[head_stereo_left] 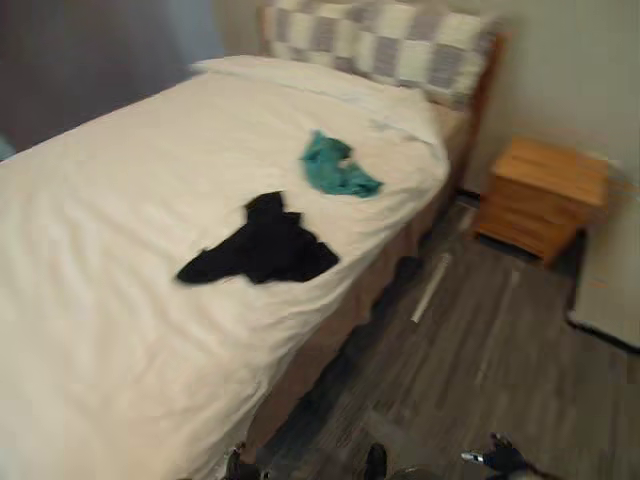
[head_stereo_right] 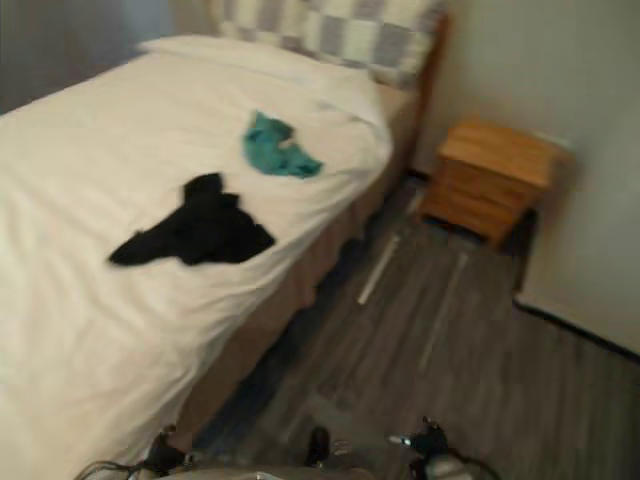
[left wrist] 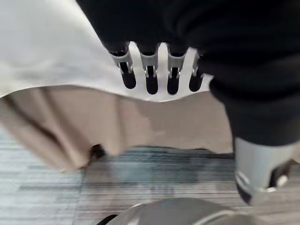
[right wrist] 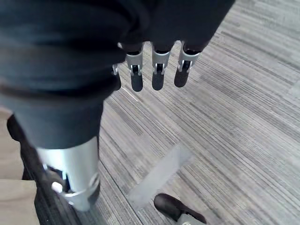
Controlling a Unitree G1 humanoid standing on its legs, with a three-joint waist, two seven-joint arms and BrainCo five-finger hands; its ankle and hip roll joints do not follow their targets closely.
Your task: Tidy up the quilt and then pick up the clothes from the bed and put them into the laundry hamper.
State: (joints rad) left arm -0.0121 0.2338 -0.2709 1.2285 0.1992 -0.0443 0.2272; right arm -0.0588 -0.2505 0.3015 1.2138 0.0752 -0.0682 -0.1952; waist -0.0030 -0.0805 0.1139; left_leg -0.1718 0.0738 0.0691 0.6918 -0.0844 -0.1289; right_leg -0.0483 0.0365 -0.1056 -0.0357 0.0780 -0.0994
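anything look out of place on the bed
Yes: two crumpled garments lie on the white quilt, a black one mid-bed and a teal one nearer the checked pillow. The quilt itself looks wrinkled.

Bed (head_stereo_left: 150, 300) cut off at left and bottom edges of the head views; checked pillow (head_stereo_left: 380, 40) cropped by the top edge. Black garment (head_stereo_left: 262, 245) and teal garment (head_stereo_left: 338, 168) too blurred to tell what kind. Nightstand (head_stereo_right: 492, 178) smeared, drawer lines not readable.
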